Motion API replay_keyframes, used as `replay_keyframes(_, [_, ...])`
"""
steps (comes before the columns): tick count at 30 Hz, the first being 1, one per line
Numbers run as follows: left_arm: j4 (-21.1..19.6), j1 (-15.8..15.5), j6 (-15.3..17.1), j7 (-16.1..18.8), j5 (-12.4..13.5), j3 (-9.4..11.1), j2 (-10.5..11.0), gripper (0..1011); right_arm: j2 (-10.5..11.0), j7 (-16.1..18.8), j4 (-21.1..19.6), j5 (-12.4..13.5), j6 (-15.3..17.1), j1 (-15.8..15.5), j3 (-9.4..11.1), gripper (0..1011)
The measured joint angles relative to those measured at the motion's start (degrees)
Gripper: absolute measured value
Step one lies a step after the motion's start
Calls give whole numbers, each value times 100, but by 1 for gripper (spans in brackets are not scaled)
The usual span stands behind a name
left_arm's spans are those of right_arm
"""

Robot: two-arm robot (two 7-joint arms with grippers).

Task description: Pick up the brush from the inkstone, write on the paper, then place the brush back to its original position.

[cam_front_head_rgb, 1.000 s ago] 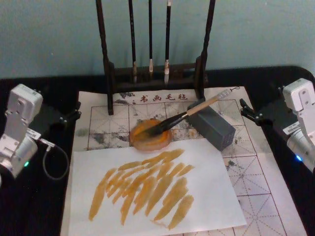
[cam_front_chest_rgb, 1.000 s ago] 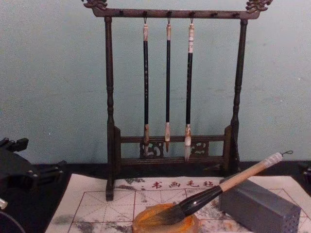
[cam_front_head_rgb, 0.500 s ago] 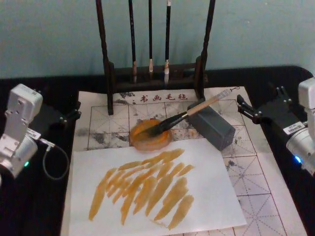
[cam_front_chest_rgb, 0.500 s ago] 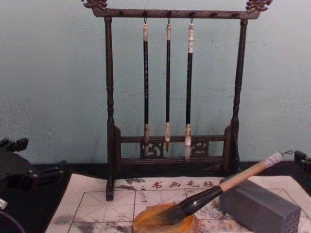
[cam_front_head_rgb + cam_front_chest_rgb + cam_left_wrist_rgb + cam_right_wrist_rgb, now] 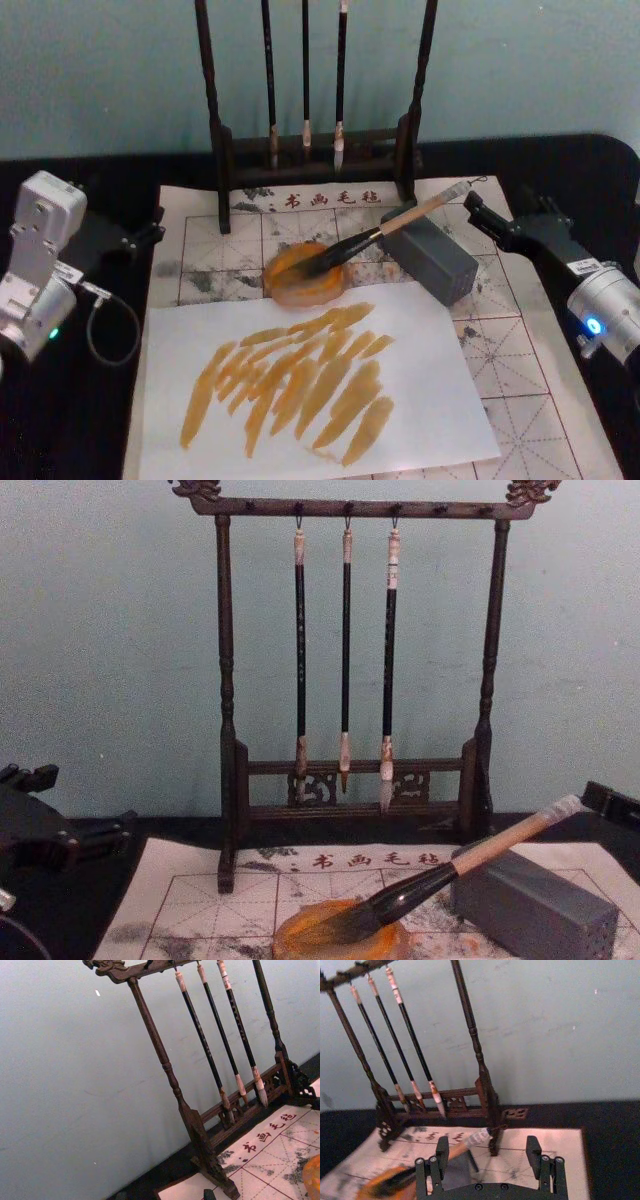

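Observation:
The brush (image 5: 385, 230) lies slanted, its dark bristles in the round orange inkstone (image 5: 305, 275) and its pale handle propped on a grey block (image 5: 432, 257). Both stand on the red-gridded paper (image 5: 205, 250). My right gripper (image 5: 506, 210) is open just right of the brush's whitish end cap, without touching it. In the right wrist view the end cap (image 5: 480, 1136) shows between and beyond the spread fingers (image 5: 440, 1150) of the right gripper (image 5: 487, 1152). The chest view has the brush (image 5: 440, 875) rising from the inkstone (image 5: 340, 935). My left gripper (image 5: 150, 228) stays parked at the far left, open.
A dark wooden rack (image 5: 315, 150) with three thin brushes stands behind the paper. A white sheet (image 5: 310, 385) covered in amber strokes lies in front of the inkstone. A black cloth (image 5: 590, 170) covers the table around it.
My right gripper has moved left and forward, from the gridded paper's right edge to beside the brush's end cap. The brush and the left arm are still.

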Motion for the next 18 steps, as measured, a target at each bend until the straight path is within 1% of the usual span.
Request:
replay_keyframes(2, [0, 0, 0, 0, 0, 0, 0, 1001, -67, 93, 29, 180, 119, 10, 51, 1000])
replay_keyframes(3, [0, 0, 0, 0, 0, 0, 0, 1001, -143, 186, 62, 359, 247, 23, 107, 1000])
replay_keyframes(5, [0, 0, 0, 0, 1, 0, 0, 1001, -211, 260, 98, 523, 372, 40, 163, 1000])
replay_keyframes(6, [0, 0, 0, 0, 0, 0, 0, 1001, -275, 329, 137, 686, 490, 62, 209, 1000])
replay_keyframes(8, [0, 0, 0, 0, 0, 0, 0, 1001, -325, 382, 185, 828, 598, 86, 239, 1000])
replay_keyframes(9, [0, 0, 0, 0, 0, 0, 0, 1001, -370, 432, 240, 1004, 718, 121, 266, 1000])
replay_keyframes(12, [0, 0, 0, 0, 0, 0, 0, 1001, -424, 495, 324, 1245, 876, 181, 286, 1000])
replay_keyframes(13, [0, 0, 0, 0, 0, 0, 0, 1001, -459, 527, 377, 1396, 971, 220, 296, 1000])
replay_keyframes(14, [0, 0, 0, 0, 0, 0, 0, 1001, -477, 538, 406, 1457, 1012, 239, 303, 1000])
replay_keyframes(15, [0, 0, 0, 0, 0, 0, 0, 1001, -515, 555, 468, 1616, 1116, 280, 320, 1000])
replay_keyframes(17, [0, 0, 0, 0, 0, 0, 0, 1001, -557, 564, 531, 1771, 1217, 320, 338, 1000])
replay_keyframes(18, [0, 0, 0, 0, 0, 0, 0, 1001, -595, 572, 588, 1906, 1310, 358, 354, 1000])
